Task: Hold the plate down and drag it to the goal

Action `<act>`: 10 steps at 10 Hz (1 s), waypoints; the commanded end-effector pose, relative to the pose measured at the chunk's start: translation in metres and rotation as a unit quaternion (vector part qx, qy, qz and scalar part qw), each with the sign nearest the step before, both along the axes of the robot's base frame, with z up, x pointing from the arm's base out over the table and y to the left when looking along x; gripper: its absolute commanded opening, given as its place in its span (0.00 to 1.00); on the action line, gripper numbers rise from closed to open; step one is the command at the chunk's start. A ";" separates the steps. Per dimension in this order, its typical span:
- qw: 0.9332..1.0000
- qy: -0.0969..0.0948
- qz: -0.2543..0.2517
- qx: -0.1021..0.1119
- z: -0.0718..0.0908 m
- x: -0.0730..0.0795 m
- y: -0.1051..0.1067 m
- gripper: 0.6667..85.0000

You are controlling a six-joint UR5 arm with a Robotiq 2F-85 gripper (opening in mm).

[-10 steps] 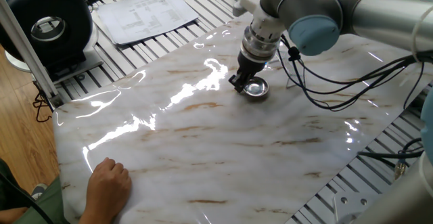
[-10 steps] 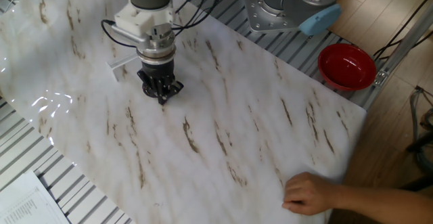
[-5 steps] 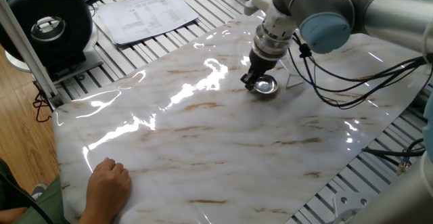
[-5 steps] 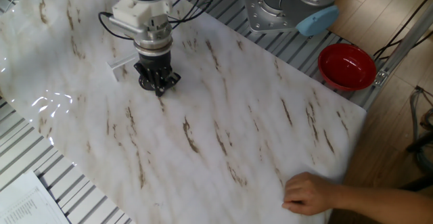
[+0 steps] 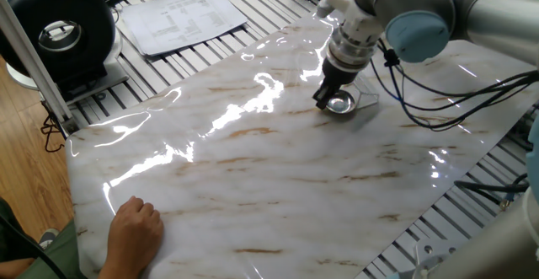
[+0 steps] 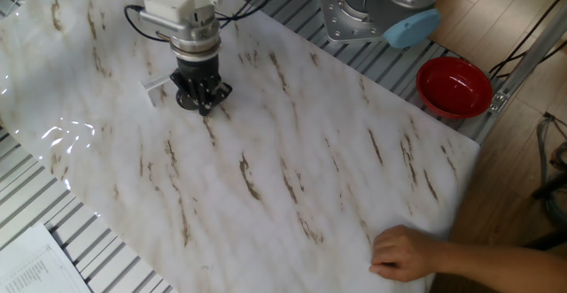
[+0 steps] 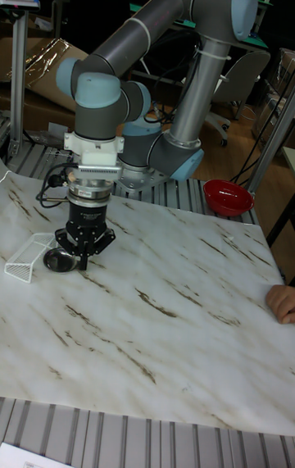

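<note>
The plate [image 5: 340,104] is a small shiny silver dish on the marble sheet, and it also shows as the plate [image 7: 54,261] in the tall view. My gripper [image 5: 327,102] stands upright with its shut fingertips pressed against the plate's side. In the tall view the gripper [image 7: 82,261] sits on the plate's right side. From the other side the gripper [image 6: 200,105] hides most of the dish. The goal [image 7: 24,258], a faint see-through wire outline, lies just left of the plate and touches it; the goal [image 6: 156,89] and the goal [image 5: 365,101] look thin and pale.
A person's hand [image 5: 135,228] rests on the sheet's near corner, seen also as the hand [image 6: 407,253]. A red bowl [image 6: 454,87] stands off the sheet beside the arm's base. Paper [image 5: 181,16] and a black round device [image 5: 59,30] lie beyond the sheet. Cables [image 5: 421,102] trail from the arm.
The gripper and the plate beside it have slid across the sheet toward the goal outline, right and away in one fixed view. The hand has not moved.
</note>
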State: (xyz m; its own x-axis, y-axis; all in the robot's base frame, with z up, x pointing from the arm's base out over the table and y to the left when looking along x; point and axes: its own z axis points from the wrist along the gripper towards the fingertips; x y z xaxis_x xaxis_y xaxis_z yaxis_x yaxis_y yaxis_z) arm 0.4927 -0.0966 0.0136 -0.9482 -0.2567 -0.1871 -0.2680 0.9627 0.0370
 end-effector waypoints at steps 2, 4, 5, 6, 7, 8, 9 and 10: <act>0.999 -0.006 0.030 -0.009 0.003 -0.003 -0.020 0.01; 0.999 -0.014 0.046 -0.011 0.000 -0.001 -0.028 0.01; 0.999 -0.017 0.049 -0.008 -0.002 0.000 -0.030 0.01; 0.998 -0.021 0.053 -0.011 -0.003 0.002 -0.033 0.01; 0.998 -0.022 0.058 -0.014 -0.003 0.002 -0.035 0.01; 0.998 -0.024 0.062 -0.020 -0.003 0.003 -0.039 0.01; 0.997 -0.029 0.066 -0.030 -0.003 0.006 -0.044 0.01; 0.997 -0.030 0.067 -0.034 -0.004 0.007 -0.045 0.01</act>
State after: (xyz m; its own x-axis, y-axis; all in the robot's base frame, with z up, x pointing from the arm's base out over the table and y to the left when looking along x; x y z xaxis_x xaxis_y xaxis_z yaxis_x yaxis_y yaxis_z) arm 0.4947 -0.1337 0.0095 -0.9011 -0.3801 -0.2088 -0.3841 0.9230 -0.0224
